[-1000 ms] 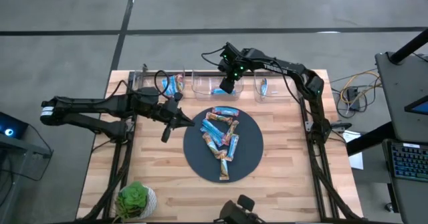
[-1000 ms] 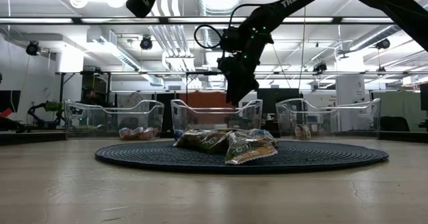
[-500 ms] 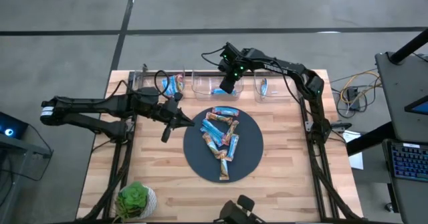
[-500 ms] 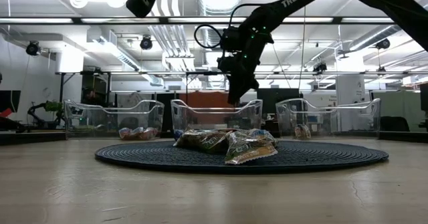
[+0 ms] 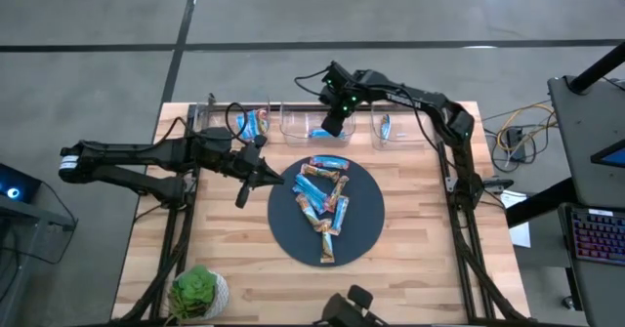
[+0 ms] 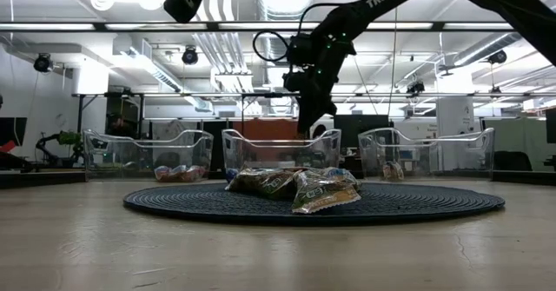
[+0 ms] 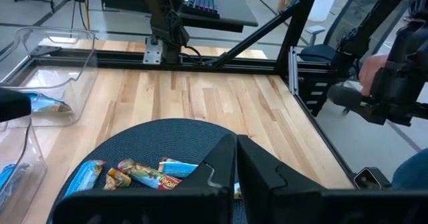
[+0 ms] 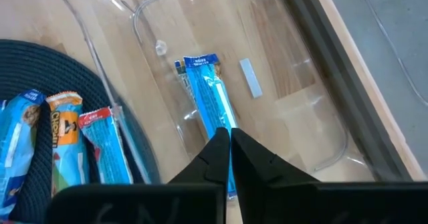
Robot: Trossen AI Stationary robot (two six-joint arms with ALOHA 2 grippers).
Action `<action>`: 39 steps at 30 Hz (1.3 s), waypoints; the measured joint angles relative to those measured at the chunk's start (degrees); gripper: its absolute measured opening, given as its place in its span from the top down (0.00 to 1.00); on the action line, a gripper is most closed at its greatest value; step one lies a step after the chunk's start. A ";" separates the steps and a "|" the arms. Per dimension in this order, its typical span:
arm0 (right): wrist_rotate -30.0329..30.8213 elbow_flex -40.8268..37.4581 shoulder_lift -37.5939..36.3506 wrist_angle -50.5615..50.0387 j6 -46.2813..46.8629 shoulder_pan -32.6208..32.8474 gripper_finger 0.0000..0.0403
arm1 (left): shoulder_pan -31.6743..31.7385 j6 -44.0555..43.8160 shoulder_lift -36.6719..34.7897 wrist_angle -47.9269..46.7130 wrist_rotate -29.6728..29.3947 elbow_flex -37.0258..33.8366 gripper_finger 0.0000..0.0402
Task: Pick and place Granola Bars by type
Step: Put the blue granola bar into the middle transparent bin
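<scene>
Hovering above the middle clear bin (image 5: 305, 122) at the table's far edge, the right gripper (image 5: 332, 125) has its fingers pressed together with nothing between them; a bright blue bar (image 8: 210, 100) lies flat on the bin floor directly below, apart from the fingertips, so it appears the drop is done; the sensible way to finish is to lift straight up clear of the bin walls before swinging back toward the dark round mat (image 5: 293, 239), so the thin plastic rim is not nudged; the next pick probably wants a bar at the edge of the pile of bars (image 5: 323, 201), one not pinned under others, and of a type matching a bin already started; the left bin (image 5: 252, 123) and the right bin (image 5: 385, 127) each hold blue-wrapped bars too; the right arm reaches in from the table's right side, elbow high, wrist bent down over the bins; the left gripper (image 5: 243, 196) waits just beside the mat's left edge, fingers closed and empty, arm stretched high over the table.
</scene>
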 joint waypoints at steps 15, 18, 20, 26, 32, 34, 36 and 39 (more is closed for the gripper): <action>-3.67 -0.02 -13.29 -3.26 1.51 1.05 0.98 | -0.02 -0.01 0.00 0.02 0.02 -0.02 1.00; -5.84 -0.02 -17.36 -3.41 2.15 1.73 0.98 | 0.00 0.00 0.00 0.02 0.02 -0.02 1.00; -6.29 -0.02 -19.97 -3.50 2.16 2.39 0.98 | -0.02 -0.01 0.00 0.02 0.02 -0.02 1.00; -7.84 -0.40 -27.31 -3.44 2.94 4.98 0.98 | -0.01 -0.01 0.00 0.06 0.02 -0.02 1.00; -10.60 -1.36 -33.66 -3.56 5.73 8.26 0.98 | -0.02 -0.04 0.00 0.61 0.02 -0.02 1.00; -10.94 -2.02 -35.77 -3.54 6.68 9.80 0.98 | -0.02 -0.52 0.00 0.66 0.02 -0.02 1.00; -10.95 -2.69 -37.75 -3.53 7.35 11.66 0.98 | -0.02 -1.22 0.00 0.72 0.04 -0.02 1.00; -10.89 -3.41 -40.08 -3.46 8.46 14.51 0.98 | -0.02 -1.39 0.00 0.72 0.04 -0.02 1.00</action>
